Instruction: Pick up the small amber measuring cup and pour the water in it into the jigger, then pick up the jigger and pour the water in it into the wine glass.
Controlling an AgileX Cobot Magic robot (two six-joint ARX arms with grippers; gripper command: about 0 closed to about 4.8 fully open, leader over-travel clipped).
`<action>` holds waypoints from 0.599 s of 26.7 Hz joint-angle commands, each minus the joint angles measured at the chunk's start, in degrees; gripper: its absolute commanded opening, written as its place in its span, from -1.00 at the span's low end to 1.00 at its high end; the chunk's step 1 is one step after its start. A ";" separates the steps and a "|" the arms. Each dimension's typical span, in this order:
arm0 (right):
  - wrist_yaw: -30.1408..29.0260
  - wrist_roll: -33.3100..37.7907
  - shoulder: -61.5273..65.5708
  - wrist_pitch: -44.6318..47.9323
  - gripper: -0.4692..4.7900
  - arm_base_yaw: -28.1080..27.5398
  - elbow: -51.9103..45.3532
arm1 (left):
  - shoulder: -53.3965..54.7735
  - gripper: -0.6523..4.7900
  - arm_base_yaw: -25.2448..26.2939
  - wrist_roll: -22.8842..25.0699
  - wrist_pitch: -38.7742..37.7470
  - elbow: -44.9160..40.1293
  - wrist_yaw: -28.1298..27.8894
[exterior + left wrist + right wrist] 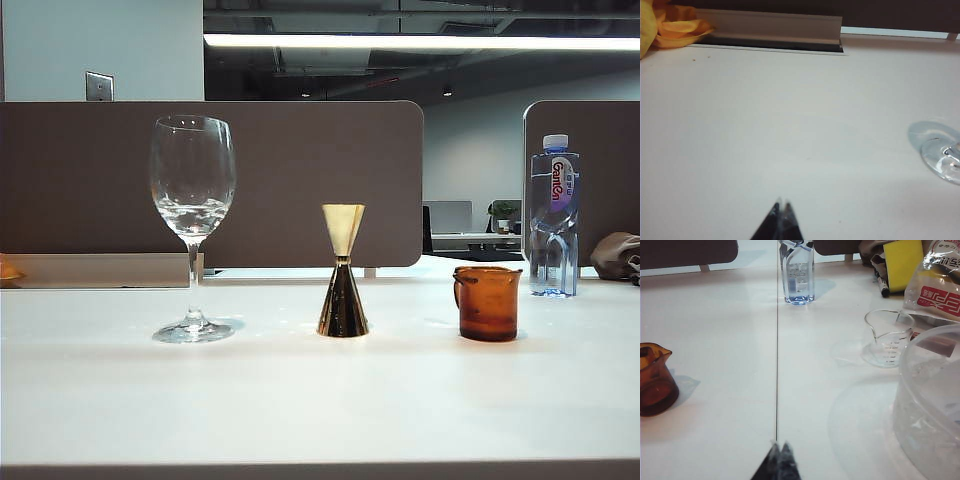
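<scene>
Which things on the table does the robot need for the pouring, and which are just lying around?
Needed:
- small amber measuring cup
- jigger
- wine glass
- left pincer and right pincer, both shut, low over bare table

Just lying around:
- water bottle
- clear measuring cup
- big plastic tub
- snack bag
- yellow sponge

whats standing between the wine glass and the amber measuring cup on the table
The gold jigger stands between the wine glass and the small amber measuring cup, apart from both, as the exterior view shows.
</scene>
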 commanded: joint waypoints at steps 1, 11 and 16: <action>-1.70 -0.11 0.00 0.35 -0.82 -0.04 -0.42 | 0.04 -0.77 0.04 -4.79 -0.50 0.04 1.88; -22.08 4.24 0.00 12.70 -0.82 -0.04 -0.24 | 0.04 -0.77 0.04 -17.70 11.02 8.81 19.78; -22.16 4.20 0.00 12.52 -0.82 -0.04 -0.24 | 0.04 -0.77 0.04 -19.34 -1.51 26.91 20.09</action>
